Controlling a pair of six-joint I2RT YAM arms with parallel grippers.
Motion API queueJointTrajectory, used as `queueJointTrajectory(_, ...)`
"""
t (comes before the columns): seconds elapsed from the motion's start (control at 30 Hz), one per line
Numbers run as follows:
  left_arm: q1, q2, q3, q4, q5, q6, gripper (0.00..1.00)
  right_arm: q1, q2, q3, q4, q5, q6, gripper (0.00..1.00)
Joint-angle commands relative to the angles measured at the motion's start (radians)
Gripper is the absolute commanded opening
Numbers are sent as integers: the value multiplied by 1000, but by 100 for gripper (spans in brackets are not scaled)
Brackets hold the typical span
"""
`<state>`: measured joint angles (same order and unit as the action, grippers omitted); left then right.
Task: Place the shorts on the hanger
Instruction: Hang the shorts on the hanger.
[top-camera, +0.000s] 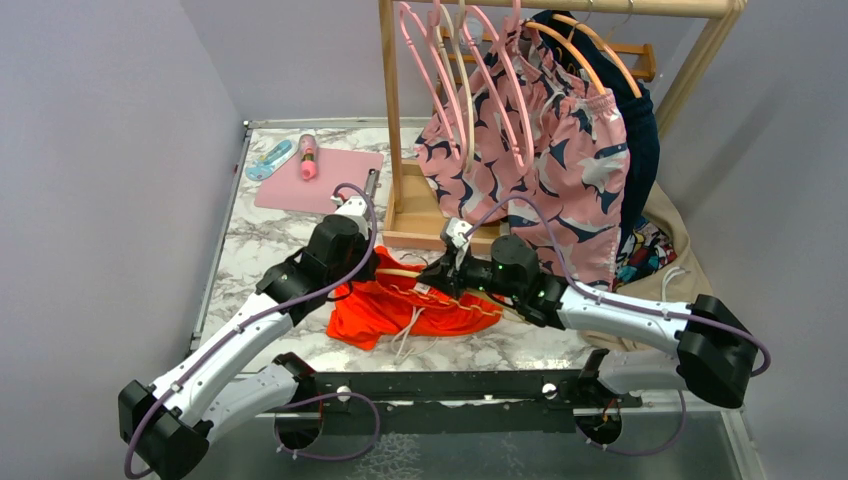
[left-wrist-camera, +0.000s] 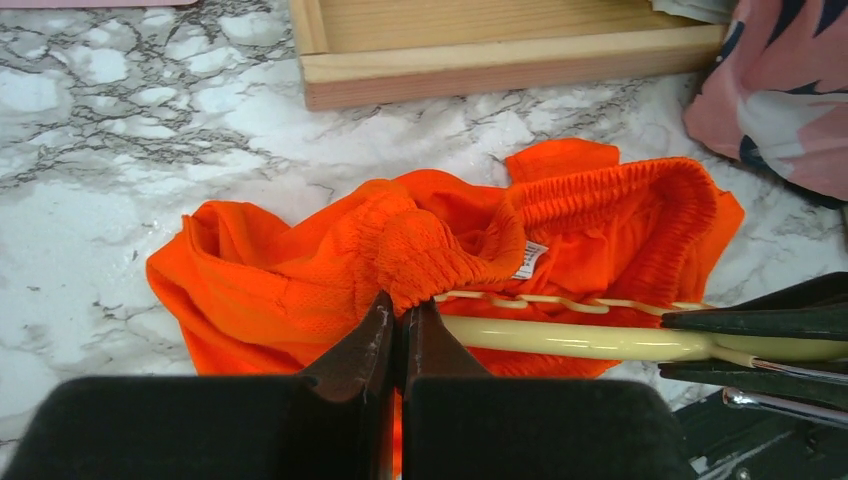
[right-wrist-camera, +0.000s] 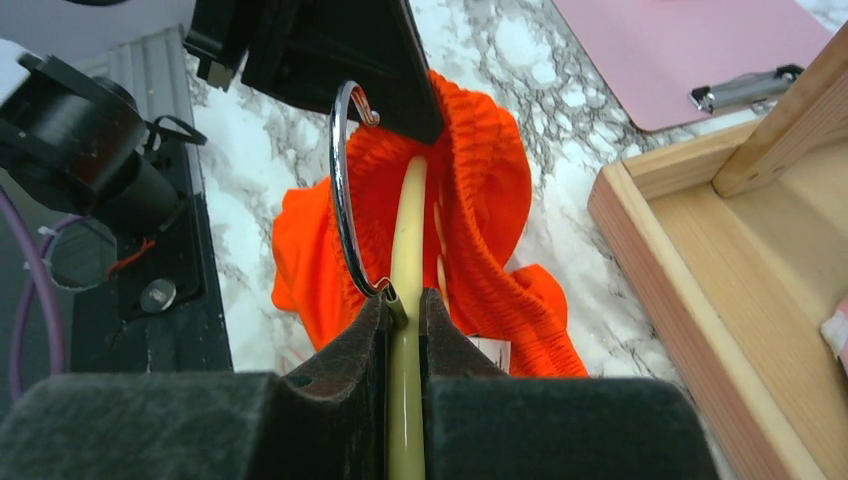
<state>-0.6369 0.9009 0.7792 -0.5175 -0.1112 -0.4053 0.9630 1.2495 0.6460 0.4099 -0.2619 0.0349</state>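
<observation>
The orange shorts (top-camera: 372, 312) lie crumpled on the marble table in front of the arms. My left gripper (left-wrist-camera: 403, 306) is shut on a fold of their elastic waistband (left-wrist-camera: 430, 250). The pale-yellow hanger (left-wrist-camera: 590, 340) lies level beside that fold, its bar reaching into the waistband opening. My right gripper (right-wrist-camera: 404, 298) is shut on the hanger's bar (right-wrist-camera: 409, 215) just by the chrome hook (right-wrist-camera: 338, 190). In the top view both grippers meet over the shorts, left (top-camera: 383, 268) and right (top-camera: 442, 272), with the hanger (top-camera: 402, 272) between them.
The wooden rack's base tray (top-camera: 425, 215) stands just behind the grippers. On its rail hang pink hangers (top-camera: 440, 70) and pink shark-pattern shorts (top-camera: 560, 160). A beige garment (top-camera: 665, 255) lies at the right. A pink clipboard (top-camera: 318, 180) lies at the back left.
</observation>
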Motion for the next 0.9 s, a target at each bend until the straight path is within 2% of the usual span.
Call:
queueJointTrajectory(0.0, -3, -27, 71, 26, 86, -22, 0, 8, -32, 72, 142, -37, 28, 1)
queueJointTrajectory(0.13, -3, -34, 110, 22, 113, -39, 0, 7, 23, 78, 157, -17, 23, 1)
queueJointTrajectory(0.37, -3, -61, 127, 13, 142, -57, 0, 8, 127, 10, 273, 3, 110, 1)
queueJointTrajectory(0.53, -4, -74, 130, -6, 130, -60, 0, 7, 73, 50, 293, 100, 115, 1)
queueJointTrajectory(0.67, -3, -84, 125, -9, 111, -73, 0, 8, 62, 85, 252, 231, 137, 1)
queueJointTrajectory(0.87, -3, -95, 113, -9, 85, -81, 0, 10, 88, 65, 182, 266, 174, 1)
